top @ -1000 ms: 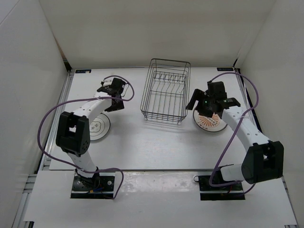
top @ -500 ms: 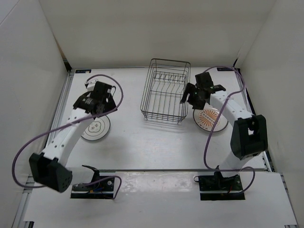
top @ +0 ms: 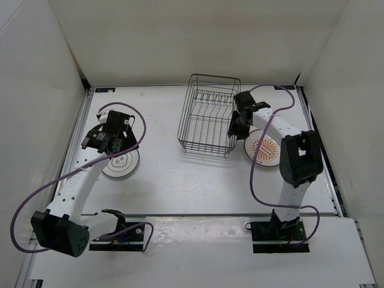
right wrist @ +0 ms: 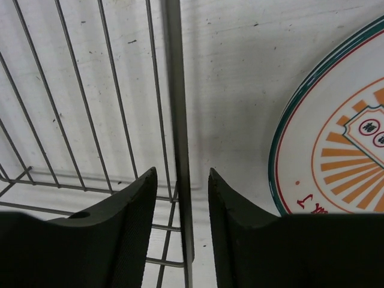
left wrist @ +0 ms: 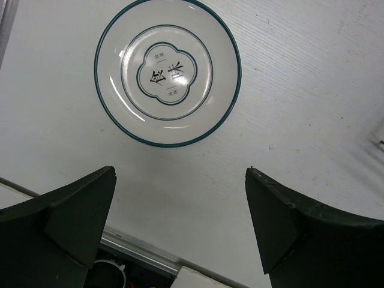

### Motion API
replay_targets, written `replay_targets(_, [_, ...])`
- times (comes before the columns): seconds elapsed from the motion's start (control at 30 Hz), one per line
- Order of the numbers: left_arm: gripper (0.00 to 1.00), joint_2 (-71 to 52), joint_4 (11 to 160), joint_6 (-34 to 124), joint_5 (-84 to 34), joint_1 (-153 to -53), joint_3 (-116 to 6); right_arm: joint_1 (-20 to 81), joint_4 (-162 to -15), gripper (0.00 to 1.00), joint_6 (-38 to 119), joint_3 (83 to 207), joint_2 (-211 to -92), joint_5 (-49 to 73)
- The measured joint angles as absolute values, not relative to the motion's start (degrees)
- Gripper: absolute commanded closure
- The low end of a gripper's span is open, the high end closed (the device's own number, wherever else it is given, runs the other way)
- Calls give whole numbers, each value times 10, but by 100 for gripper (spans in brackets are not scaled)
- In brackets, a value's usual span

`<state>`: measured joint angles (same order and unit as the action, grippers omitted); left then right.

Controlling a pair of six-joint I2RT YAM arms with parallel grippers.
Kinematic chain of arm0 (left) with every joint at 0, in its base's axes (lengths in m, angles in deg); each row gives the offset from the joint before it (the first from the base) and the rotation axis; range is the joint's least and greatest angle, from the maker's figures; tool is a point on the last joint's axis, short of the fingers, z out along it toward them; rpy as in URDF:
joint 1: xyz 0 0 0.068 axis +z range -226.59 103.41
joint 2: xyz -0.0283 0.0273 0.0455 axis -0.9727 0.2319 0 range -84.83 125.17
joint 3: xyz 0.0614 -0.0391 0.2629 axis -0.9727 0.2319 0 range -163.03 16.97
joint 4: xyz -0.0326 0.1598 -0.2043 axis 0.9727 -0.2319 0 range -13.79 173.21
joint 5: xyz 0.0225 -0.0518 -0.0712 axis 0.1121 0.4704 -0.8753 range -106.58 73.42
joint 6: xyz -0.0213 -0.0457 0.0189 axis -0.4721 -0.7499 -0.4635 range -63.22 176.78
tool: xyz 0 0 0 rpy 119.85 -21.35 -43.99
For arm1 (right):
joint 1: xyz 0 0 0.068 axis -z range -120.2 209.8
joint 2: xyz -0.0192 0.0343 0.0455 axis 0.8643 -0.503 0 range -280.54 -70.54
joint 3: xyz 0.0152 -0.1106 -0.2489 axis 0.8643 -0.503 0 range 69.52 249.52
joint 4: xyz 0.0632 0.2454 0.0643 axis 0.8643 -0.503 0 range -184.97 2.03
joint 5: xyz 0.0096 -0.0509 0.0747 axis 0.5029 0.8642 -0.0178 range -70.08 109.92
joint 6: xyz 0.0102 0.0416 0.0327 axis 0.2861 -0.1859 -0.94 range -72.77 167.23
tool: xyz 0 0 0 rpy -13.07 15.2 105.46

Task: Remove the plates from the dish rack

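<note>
**Item 1: dish rack** [top: 209, 115]. Dark wire basket, upper centre of your overhead view, standing on the white table [top: 180, 186]. A row of divider prongs [top: 215, 99] shows at its upper end.

**Item 2: teal-rimmed plate** [top: 123, 165]. White, with a thin teal rim and dark characters in a lobed frame at the centre. It lies flat on the table at the left of your overhead view, well apart from the rack and partly covered by the left arm [top: 81, 183]. Your left wrist view shows it whole at upper centre [left wrist: 168, 72].

**Item 3: orange-rayed plate** [top: 264, 151]. White, with orange rays and a teal rim. It lies flat on the table just right of the rack. It also sits at the right edge of your right wrist view [right wrist: 342, 156].

**Item 4: left fingers** [left wrist: 66, 222]. Spread wide in the lower corners of the left wrist view and holding nothing. The teal-rimmed plate lies clear of them.

**Item 5: right fingers** [right wrist: 114, 234]. Set partway together and straddling the rack's right rim wire [right wrist: 178, 120]. You can see a sliver of gap on either side of the wire, so no pinch shows.
</note>
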<state>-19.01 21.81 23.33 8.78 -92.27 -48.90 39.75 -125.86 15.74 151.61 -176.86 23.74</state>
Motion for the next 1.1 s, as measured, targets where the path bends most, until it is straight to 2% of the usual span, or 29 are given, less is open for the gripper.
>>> replay_targets(0.17, [1, -187, 217, 252, 84, -923, -489, 380, -1259, 70, 178, 1512, -1769, 243])
replay_targets(0.23, [1, -185, 217, 258, 82, -923, -489, 375, -1258, 81, 187, 1504, -1768, 246])
replay_targets(0.53, [1, -185, 217, 255, 70, -923, -487, 363, -1253, 84, 226, 1460, -1743, 234])
replay_targets(0.67, [1, -189, 218, 252, 67, -923, -475, 362, -1239, 99, 232, 1437, -1724, 219])
replay_targets(1.1, [1, -206, 217, 250, 66, -922, -461, 360, -1215, 100, 294, 1343, -1650, 177])
